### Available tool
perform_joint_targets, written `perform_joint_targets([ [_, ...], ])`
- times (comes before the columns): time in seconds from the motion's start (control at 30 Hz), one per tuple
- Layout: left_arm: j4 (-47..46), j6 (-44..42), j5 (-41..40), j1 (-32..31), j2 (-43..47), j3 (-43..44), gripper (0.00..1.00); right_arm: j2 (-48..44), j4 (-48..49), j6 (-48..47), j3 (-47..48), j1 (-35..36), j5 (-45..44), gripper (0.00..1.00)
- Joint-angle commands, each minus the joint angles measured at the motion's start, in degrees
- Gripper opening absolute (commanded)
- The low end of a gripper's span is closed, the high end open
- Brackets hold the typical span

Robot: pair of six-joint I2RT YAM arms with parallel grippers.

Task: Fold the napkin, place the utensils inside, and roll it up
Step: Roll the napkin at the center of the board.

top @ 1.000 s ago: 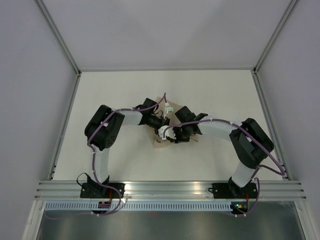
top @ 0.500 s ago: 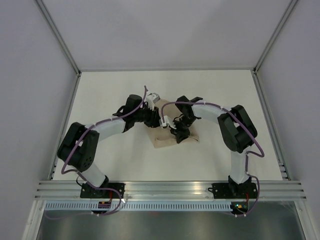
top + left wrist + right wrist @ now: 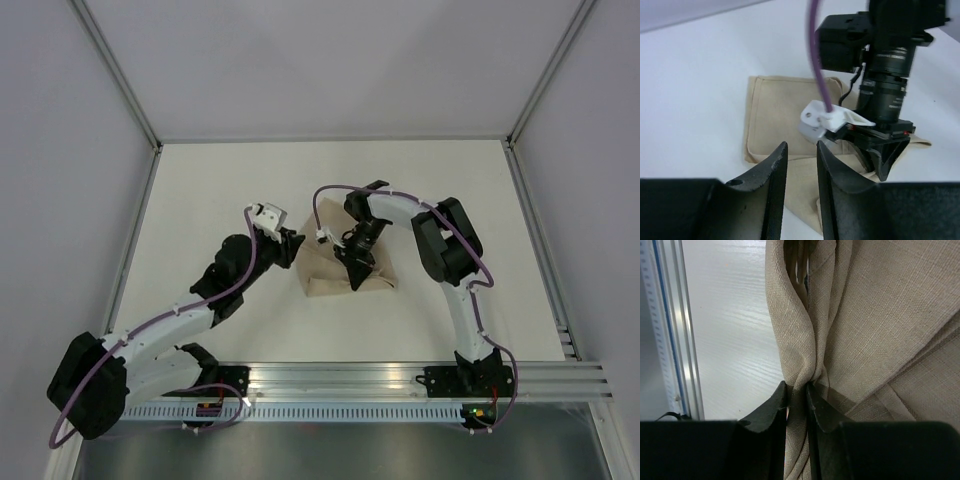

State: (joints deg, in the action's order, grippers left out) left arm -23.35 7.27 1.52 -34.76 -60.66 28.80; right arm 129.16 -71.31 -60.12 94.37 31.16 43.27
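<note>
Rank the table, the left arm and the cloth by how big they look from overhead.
1. Largest, by far: the table.
2. Then the left arm.
3. Smallest: the napkin, though part of it is hidden under the right gripper pinching it.

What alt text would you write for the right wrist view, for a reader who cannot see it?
The right claw pinches a gathered fold of the tan napkin between its two black fingers. Cloth fills most of the frame, with white table and a metal rail at left.
</note>
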Motion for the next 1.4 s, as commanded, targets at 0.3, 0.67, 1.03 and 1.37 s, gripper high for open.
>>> perform_joint_targets([
  [0.3, -8.0, -24.1, -26.6, -24.8, -0.9, -2.1, 0.38, 13.2, -5.4, 4.0, 9.1, 0.7, -4.1, 0.18],
  [0.67, -1.4, -35.7, -26.6, -36.2, -23.8, 8.0, 0.40, 16.0, -6.9, 4.7, 11.9, 0.0, -3.7, 0.17],
  [1.03, -0.8, -37.9, -20.4, -35.9, -32.5, 9.3, 0.53, 16.2, -6.8, 5.4, 11.5, -0.4, -3.7, 0.17],
  [1.37, 0.7, -36.7, -16.2, -32.7, -34.8, 9.6, 0.54, 16.5, -7.6, 4.9, 11.5, -1.6, -3.6, 0.17],
])
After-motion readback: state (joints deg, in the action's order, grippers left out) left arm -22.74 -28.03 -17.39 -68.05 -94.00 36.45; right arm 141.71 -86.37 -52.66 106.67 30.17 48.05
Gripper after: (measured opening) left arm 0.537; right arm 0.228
